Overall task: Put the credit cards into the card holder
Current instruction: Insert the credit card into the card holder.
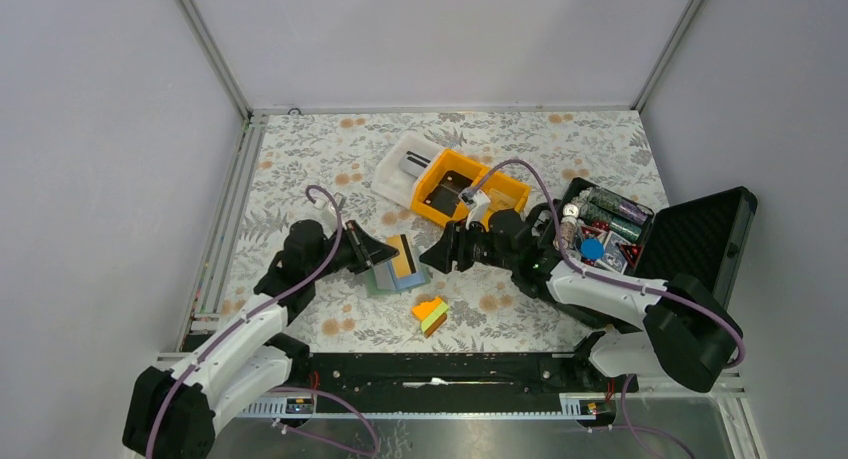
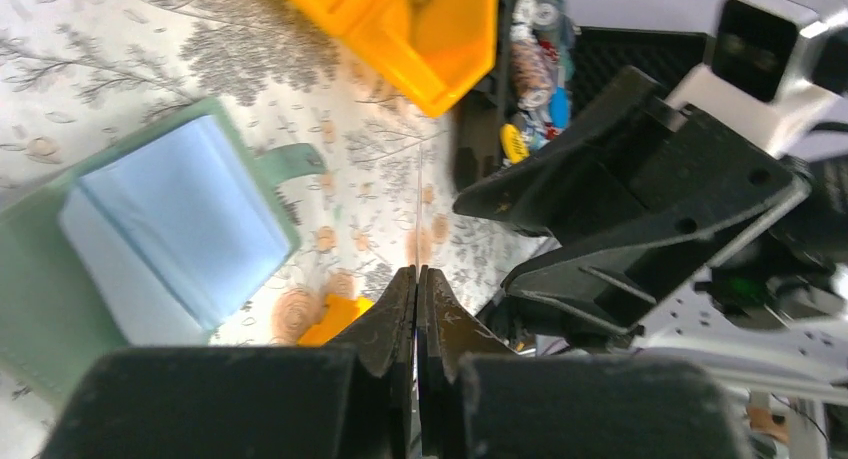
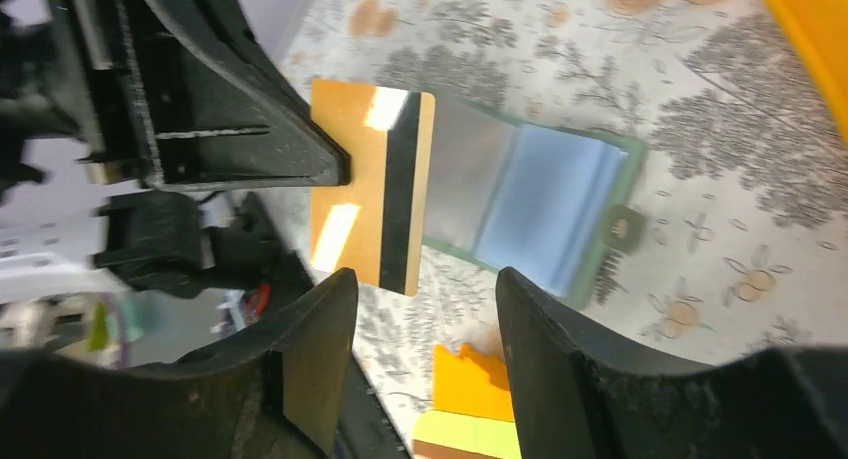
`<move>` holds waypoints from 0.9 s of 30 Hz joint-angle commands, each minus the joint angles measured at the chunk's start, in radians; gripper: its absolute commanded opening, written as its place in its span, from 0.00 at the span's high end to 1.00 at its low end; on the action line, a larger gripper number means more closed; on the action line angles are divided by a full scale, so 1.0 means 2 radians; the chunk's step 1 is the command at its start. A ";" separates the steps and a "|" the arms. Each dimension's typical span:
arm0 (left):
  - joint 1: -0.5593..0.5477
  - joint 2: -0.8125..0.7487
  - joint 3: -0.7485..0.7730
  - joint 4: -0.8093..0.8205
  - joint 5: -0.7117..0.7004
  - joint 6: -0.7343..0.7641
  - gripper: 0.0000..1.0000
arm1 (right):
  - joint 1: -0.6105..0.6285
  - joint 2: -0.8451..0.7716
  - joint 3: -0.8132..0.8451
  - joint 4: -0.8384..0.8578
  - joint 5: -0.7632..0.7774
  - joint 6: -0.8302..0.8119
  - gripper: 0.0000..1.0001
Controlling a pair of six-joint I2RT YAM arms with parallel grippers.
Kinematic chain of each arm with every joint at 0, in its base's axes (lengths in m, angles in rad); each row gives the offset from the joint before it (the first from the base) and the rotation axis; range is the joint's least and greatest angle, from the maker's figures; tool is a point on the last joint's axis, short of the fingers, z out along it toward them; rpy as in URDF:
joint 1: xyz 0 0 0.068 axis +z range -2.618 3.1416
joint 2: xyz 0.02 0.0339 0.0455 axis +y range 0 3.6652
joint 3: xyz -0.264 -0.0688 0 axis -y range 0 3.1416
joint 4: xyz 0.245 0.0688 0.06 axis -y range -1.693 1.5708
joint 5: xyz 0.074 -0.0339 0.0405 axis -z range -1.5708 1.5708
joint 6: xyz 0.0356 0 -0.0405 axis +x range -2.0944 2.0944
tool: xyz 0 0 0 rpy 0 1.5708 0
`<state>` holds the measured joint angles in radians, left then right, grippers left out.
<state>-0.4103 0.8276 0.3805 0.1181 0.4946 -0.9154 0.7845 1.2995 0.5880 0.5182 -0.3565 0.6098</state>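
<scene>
The card holder [image 1: 380, 281] lies open on the floral table, grey-green with a light-blue inner panel; it also shows in the left wrist view [image 2: 150, 229] and the right wrist view [image 3: 545, 209]. My left gripper [image 1: 390, 251] is shut on a tan credit card with a black stripe [image 1: 406, 259], holding it well above the holder. In the left wrist view the card [image 2: 418, 204] shows edge-on between the closed fingers [image 2: 417, 275]. My right gripper [image 1: 440, 255] is open and empty [image 3: 425, 309], facing the card from the right. The black card lies in the orange bin.
An orange-yellow-green wedge block [image 1: 431, 315] lies in front of the holder. An orange bin [image 1: 468, 187] and a white tray [image 1: 404, 165] holding a flat white piece with a dark stripe stand behind. An open black foam-lined case [image 1: 700, 234] with poker chips stands at the right.
</scene>
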 commanded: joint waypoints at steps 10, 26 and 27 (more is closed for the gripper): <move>-0.003 0.106 0.076 -0.058 -0.080 0.048 1.00 | 0.097 0.127 0.137 -0.165 0.305 -0.129 0.47; -0.003 0.141 0.071 -0.091 -0.117 0.064 1.00 | 0.111 0.231 0.204 -0.207 0.362 -0.156 0.74; -0.003 0.141 0.070 -0.092 -0.120 0.064 1.00 | 0.111 0.233 0.206 -0.211 0.366 -0.155 0.80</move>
<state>-0.4126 1.1088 0.5076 -0.0853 0.2955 -0.8013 0.9970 1.7489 0.9455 0.1219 0.3092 0.3141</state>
